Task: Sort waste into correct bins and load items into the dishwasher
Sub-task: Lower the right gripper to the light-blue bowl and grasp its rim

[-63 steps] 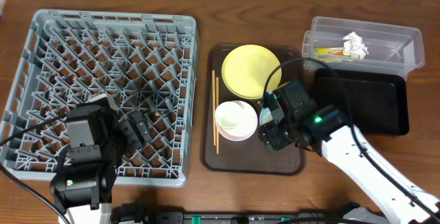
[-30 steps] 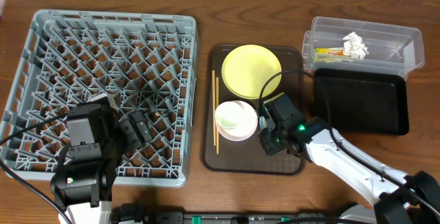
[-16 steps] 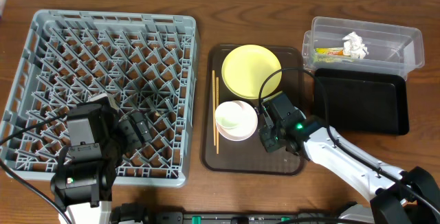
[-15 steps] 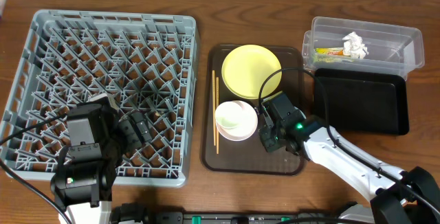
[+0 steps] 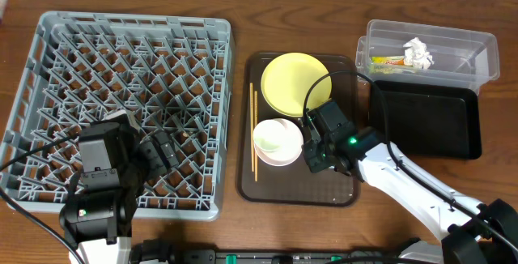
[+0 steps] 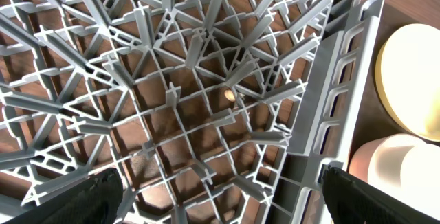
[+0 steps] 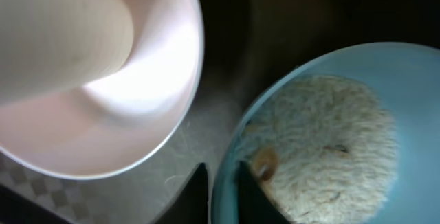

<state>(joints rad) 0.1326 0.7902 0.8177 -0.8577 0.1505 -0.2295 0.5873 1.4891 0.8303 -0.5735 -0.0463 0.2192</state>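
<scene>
My right gripper (image 7: 221, 198) is shut on the near rim of the light blue bowl (image 7: 388, 73), one finger inside and one outside. The bowl holds white rice (image 7: 323, 141) and a beige crumb (image 7: 263, 162). Beside it sits the white bowl (image 7: 103, 80). From overhead, the right gripper (image 5: 317, 155) covers the blue bowl on the brown tray (image 5: 340, 191), next to the white bowl (image 5: 278, 141), yellow plate (image 5: 295, 83) and chopsticks (image 5: 253, 130). My left gripper (image 6: 223, 207) hangs open over the grey rack (image 6: 206, 80), holding nothing.
At the right, the clear tub (image 5: 477, 53) holds a crumpled tissue (image 5: 418, 52) and a green-yellow wrapper (image 5: 387, 61). The black tray (image 5: 425, 122) lies in front of it. The grey rack (image 5: 129, 53) fills the table's left side.
My right gripper has shifted a little toward the yellow plate and its arm has swung slightly. The left arm has not moved.
</scene>
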